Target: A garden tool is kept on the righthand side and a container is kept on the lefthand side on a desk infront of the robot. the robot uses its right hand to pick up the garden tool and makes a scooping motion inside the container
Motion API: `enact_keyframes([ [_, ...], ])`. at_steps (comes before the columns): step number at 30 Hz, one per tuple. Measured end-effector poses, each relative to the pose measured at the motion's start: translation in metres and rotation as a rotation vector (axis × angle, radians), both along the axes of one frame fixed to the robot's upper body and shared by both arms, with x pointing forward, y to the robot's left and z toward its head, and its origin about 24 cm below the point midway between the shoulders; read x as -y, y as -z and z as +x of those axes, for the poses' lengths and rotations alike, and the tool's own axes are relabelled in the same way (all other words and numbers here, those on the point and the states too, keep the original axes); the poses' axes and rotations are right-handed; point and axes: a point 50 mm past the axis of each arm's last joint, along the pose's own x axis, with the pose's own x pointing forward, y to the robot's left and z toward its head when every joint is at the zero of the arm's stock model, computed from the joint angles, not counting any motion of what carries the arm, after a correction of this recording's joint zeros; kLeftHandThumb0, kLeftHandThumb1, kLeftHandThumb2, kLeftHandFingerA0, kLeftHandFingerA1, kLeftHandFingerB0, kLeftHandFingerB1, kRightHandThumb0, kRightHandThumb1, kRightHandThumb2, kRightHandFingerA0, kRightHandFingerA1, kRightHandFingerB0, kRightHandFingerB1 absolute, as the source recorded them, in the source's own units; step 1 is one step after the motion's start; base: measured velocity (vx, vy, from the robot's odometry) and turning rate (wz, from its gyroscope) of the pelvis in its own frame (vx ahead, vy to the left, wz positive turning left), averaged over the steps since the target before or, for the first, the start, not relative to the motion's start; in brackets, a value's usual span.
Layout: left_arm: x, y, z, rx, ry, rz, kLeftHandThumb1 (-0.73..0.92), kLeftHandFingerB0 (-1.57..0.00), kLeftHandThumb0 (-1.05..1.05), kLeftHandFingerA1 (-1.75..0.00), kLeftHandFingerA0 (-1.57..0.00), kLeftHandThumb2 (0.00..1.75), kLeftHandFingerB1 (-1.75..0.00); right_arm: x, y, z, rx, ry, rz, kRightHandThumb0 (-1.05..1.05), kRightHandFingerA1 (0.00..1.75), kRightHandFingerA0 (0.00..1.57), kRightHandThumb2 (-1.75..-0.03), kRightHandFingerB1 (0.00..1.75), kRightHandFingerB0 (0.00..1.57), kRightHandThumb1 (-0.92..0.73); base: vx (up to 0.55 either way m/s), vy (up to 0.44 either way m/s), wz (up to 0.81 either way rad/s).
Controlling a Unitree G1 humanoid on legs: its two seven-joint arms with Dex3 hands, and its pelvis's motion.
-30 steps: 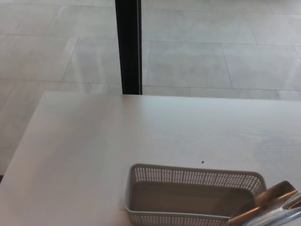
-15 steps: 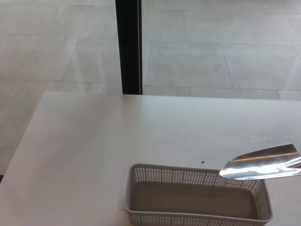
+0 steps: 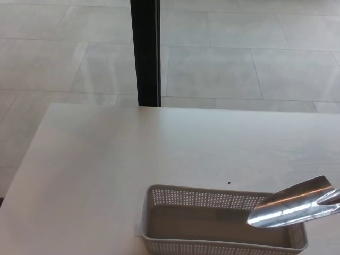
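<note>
While neither hand shows, so finger state cannot be told, the shiny trowel blade sits lower right, tip over the perforated container on the desk.

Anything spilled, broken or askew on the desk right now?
Nothing stands out. The perforated grey plastic basket sits upright on the pale wooden desk, apparently empty. The shiny metal trowel blade is over its right end. Only oddity: one tiny dark speck behind the basket.
</note>
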Motion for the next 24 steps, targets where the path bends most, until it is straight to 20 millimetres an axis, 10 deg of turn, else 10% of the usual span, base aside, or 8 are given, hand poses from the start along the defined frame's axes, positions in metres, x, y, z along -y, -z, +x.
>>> enact_keyframes([
  [1, 0.0, 0.0, 0.0, 0.0, 0.0, 0.0, 0.65, -0.49, -0.57, -0.58, -0.5, 0.59, -0.46, -0.001, 0.001, 0.001, 0.002, 0.0, -0.018, -0.2, 1.75, 1.05, -0.68, 1.41, 0.64, -0.66, 0.0, 0.0, 0.0],
  [3, 0.0, 0.0, 0.0, 0.001, 0.0, 0.0, 0.65, -0.48, -0.56, -0.58, -0.49, 0.59, -0.45, -0.004, 0.001, 0.002, 0.006, 0.001, -0.049, -0.29, 1.75, 0.79, -0.67, 1.44, 0.65, -0.73, 0.0, 0.0, 0.0],
  [5, 0.0, 0.0, 0.001, 0.002, 0.0, 0.0, 0.66, -0.45, -0.57, -0.59, -0.47, 0.6, -0.45, -0.008, 0.0, 0.003, 0.008, 0.006, -0.078, -0.33, 1.69, 0.74, -0.63, 0.91, 0.77, -0.78, 0.0, 0.0, 0.0],
  [9, 0.0, 0.0, 0.001, 0.004, 0.001, -0.001, 0.65, -0.46, -0.57, -0.56, -0.49, 0.59, -0.44, -0.013, -0.001, 0.005, 0.005, 0.024, -0.121, -0.36, 1.52, 0.8, -0.67, 0.59, 0.7, -0.76, 0.0, 0.0, 0.0],
  [24, 0.003, 0.002, 0.002, 0.005, 0.002, -0.007, 0.63, -0.48, -0.59, -0.6, -0.49, 0.59, -0.47, -0.024, 0.004, 0.014, -0.003, 0.15, -0.229, -0.38, 1.66, 0.86, -0.64, 0.72, 0.75, -0.68, 0.0, 0.0, 0.0],
])
